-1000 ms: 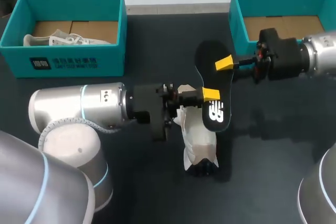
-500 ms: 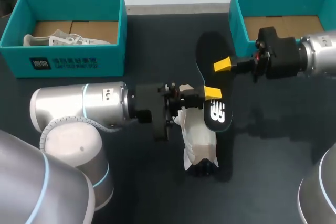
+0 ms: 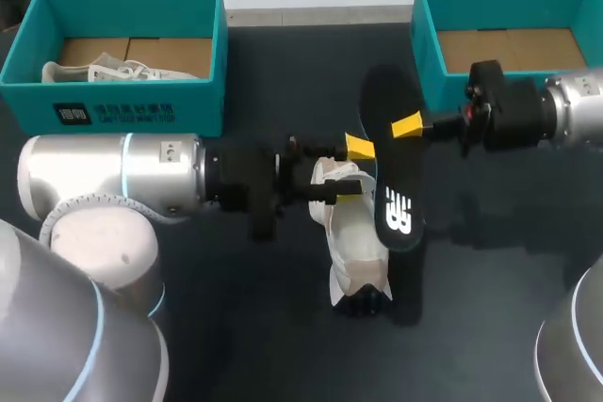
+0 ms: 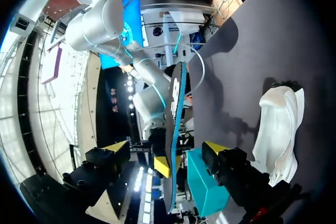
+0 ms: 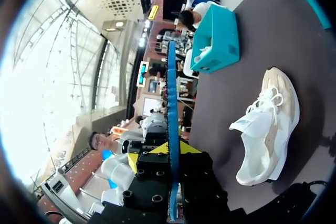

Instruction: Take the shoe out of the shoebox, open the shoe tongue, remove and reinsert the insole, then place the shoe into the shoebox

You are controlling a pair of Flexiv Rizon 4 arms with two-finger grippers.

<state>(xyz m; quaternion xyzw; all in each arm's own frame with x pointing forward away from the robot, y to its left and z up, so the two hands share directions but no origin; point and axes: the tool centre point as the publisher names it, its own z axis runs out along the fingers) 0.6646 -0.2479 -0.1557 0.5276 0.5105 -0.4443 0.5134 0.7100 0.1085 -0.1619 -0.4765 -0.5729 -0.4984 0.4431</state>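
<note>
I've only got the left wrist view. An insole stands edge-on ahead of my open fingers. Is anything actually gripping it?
Observer: Yes. The right wrist view shows the right gripper shut on the insole, one yellow tip on each face.
Operator: Which face is turned upward?
Observer: In the head view its black face with the white logo is turned toward the overhead camera, with the logo at the end nearer the robot.
Operator: Anything in the boxes?
Observer: The left shoebox holds another white shoe.
</note>
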